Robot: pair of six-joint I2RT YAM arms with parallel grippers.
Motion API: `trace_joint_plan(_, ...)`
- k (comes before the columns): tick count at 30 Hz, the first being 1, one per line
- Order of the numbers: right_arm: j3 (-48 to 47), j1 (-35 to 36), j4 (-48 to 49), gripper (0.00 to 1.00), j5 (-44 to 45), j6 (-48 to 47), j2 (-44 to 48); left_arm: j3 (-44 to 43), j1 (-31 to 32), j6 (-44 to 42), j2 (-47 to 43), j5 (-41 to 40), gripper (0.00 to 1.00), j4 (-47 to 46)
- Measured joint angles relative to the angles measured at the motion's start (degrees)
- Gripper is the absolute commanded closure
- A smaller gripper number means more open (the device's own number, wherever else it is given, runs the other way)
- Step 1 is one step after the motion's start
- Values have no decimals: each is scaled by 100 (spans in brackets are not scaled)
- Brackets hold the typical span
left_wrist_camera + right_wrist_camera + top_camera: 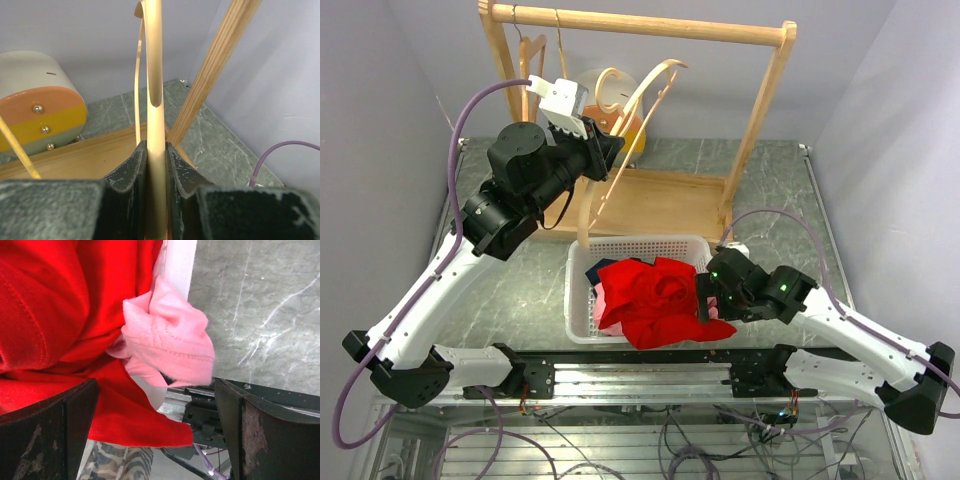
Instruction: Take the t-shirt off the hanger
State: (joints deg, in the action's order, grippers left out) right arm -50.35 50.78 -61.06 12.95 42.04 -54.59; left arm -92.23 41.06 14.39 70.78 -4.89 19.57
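Observation:
The red t-shirt [655, 295] lies crumpled in the white basket [638, 243], off the hanger; it fills the left of the right wrist view [55, 315]. The bare light-wood hanger [647, 92] is held up in front of the wooden rack. My left gripper [612, 150] is shut on one arm of the hanger [154, 90], which runs up between the jaws [156, 152]. My right gripper [704, 298] is open at the basket's right rim, its jaws [155, 410] wide apart over the t-shirt's edge and holding nothing.
A wooden rack [650, 25] with a flat base [665, 200] stands at the back, another hanger [532, 60] on its rod. A round cream, orange and yellow object [37, 115] sits behind the base. Pink cloth [170, 345] and dark garments [598, 270] lie in the basket.

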Motion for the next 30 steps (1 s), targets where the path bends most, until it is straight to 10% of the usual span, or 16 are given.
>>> trace_joint_plan(5,295,-11,328,21,-127,15,22,0,0,0,0,0,93,0)
trace_joint_plan(8,317,-11,481,82,-162,-35,-2,2,0,0,0,0,93,0)
trace_joint_plan(15,55,-37,544,100,-101,-240,-398,4,0,-2,-15,-4,93,0)
trace_joint_plan(30,-1408,-37,675,100,-415,-918,-1071,15,0,-4,-26,-90,93,-2)
